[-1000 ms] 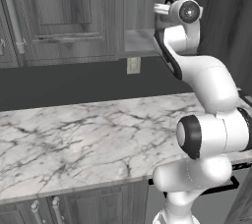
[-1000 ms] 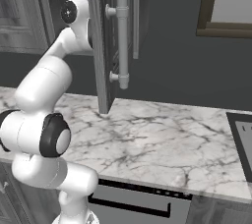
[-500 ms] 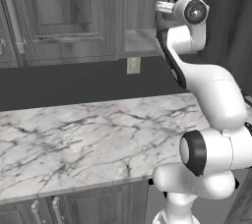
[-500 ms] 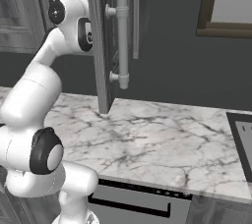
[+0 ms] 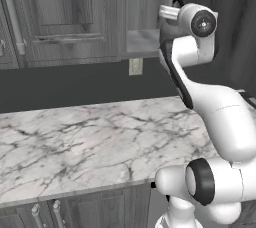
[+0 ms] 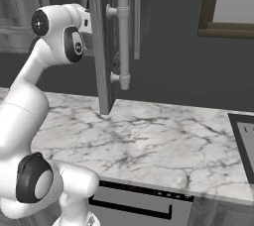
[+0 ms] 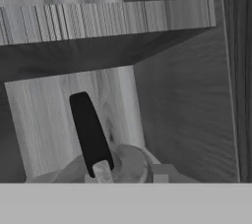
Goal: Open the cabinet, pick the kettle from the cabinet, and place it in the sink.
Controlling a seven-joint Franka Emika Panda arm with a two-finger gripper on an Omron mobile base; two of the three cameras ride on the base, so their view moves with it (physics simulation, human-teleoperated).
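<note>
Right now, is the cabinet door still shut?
No: the cabinet door stands swung out edge-on, handle toward the room, leaving the cabinet interior open.

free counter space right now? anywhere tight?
Bare marble counter runs from the dark backsplash to the front edge, left of the arm. More bare marble lies between the open cabinet door and the sink. It is crowded inside the cabinet, around the kettle under the shelf.

Tall dark grey wood-grain cabinet [image 6: 101, 46], matt, with a smooth satin silver bar handle [image 6: 123, 41]. White marble counter [image 5: 90, 137], grey-veined and polished. Squat grey kettle [image 7: 118, 166], seemingly brushed metal, with a matt black handle [image 7: 89, 132].
</note>
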